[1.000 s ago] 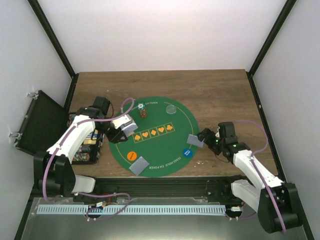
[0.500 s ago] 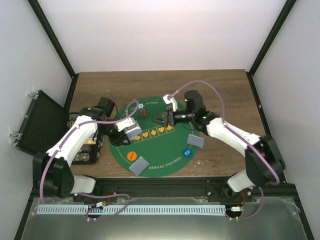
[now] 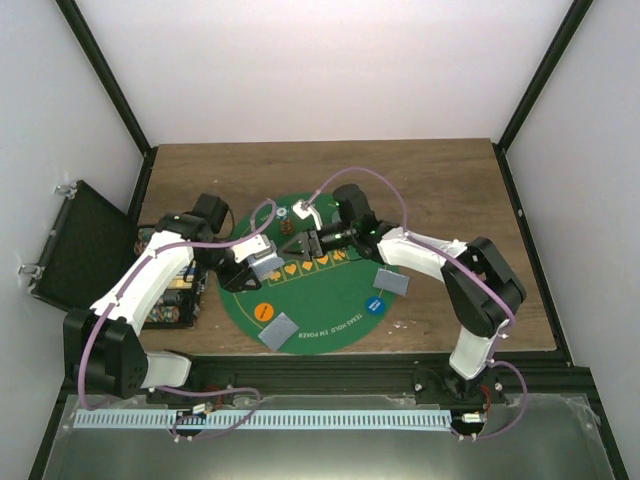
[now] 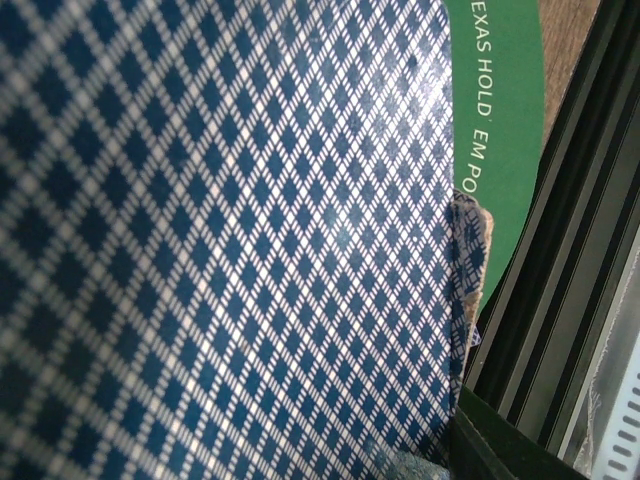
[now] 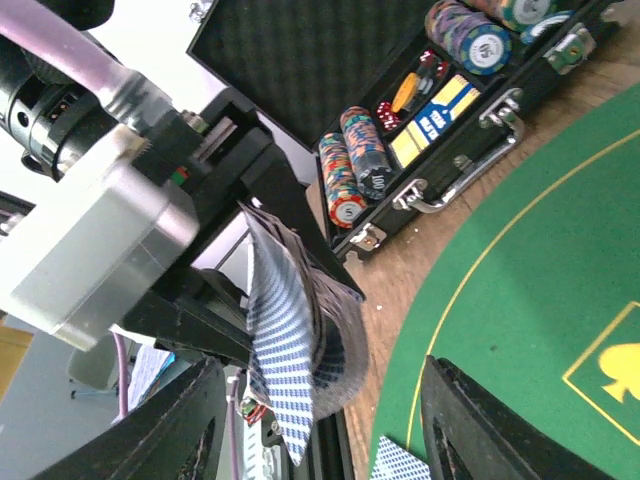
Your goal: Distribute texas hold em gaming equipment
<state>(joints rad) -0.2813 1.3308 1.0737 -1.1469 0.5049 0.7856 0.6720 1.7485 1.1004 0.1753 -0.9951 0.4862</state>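
Note:
My left gripper (image 3: 254, 268) is shut on a deck of playing cards (image 3: 265, 262) over the left side of the green round mat (image 3: 330, 300). In the left wrist view the blue-patterned card back (image 4: 220, 240) fills the frame and hides the fingers. My right gripper (image 3: 297, 248) has reached across the mat and is open. In the right wrist view its fingers (image 5: 180, 430) straddle the lower corner of the fanned deck (image 5: 290, 370). Two dealt card piles (image 3: 280, 330) (image 3: 392, 282), an orange chip (image 3: 263, 311), a blue chip (image 3: 376, 305) and a small chip stack (image 3: 289, 228) lie on the mat.
An open black case (image 3: 170, 290) with chip stacks stands left of the mat, its lid (image 3: 75, 245) laid back; it also shows in the right wrist view (image 5: 400, 130). A black rail (image 3: 320, 375) runs along the near table edge. Walls enclose the table.
My right arm has swung from the mat's right edge across to the left, up to the deck in my left gripper. The left arm has hardly moved.

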